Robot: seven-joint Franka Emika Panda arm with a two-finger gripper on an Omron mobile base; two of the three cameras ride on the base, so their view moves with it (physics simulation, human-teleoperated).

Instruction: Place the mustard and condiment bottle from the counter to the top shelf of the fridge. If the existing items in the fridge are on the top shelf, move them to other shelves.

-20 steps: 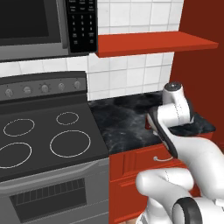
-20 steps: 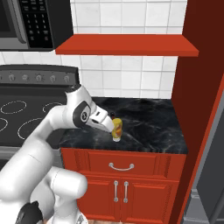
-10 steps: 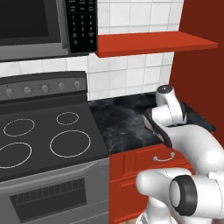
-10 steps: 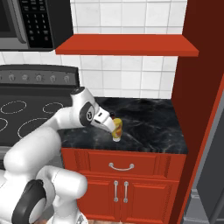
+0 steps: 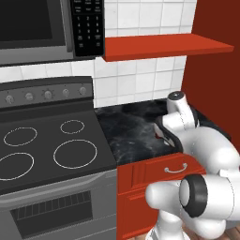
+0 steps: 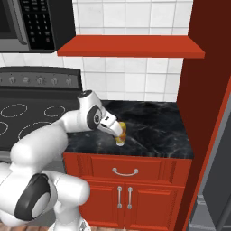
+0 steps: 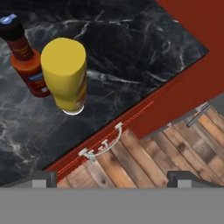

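While the fingers [image 7: 112, 178] stand spread wide with nothing between them, the mustard [image 7: 64, 74] stands upright on the black marble surface [image 7: 131, 48], near its front edge — just above the red drawer with the silver handle [image 7: 102, 146]. Just beside the mustard, the condiment bottle [image 7: 25, 57] also stands upright. From the right base view, the hand hangs over the mustard [image 6: 121, 136], between the stovetop [image 6: 31, 117] and the red side panel [image 6: 205, 113].
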